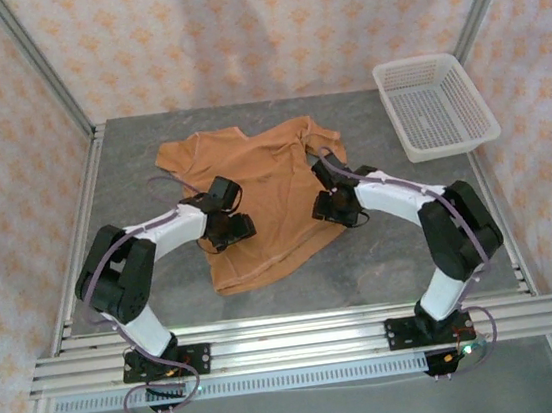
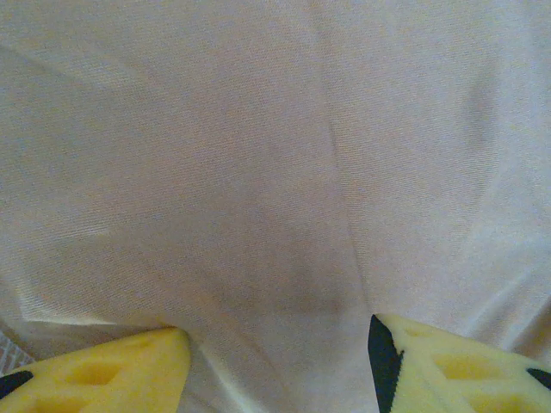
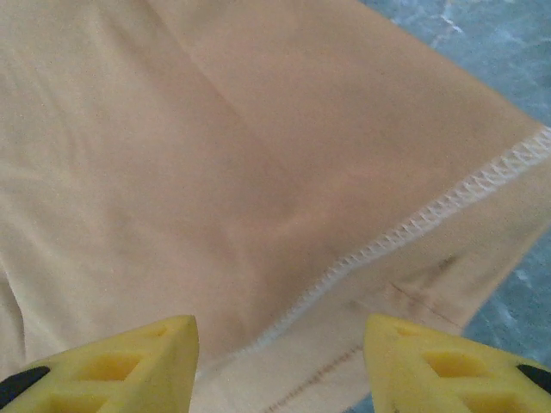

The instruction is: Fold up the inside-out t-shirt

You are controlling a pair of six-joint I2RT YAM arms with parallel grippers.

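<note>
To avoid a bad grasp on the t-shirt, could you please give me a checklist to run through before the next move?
1. T-shirt spread flat on the table: not ok, far part bunched.
2. Left gripper jaws apart over the T-shirt: ok.
3. Right gripper jaws apart over the stitched seam: ok.
4. Basket apart from the T-shirt: ok.
5. Number of layers under each gripper: cannot tell.

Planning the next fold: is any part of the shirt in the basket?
No, the t-shirt lies on the table, well apart from the basket.
</note>
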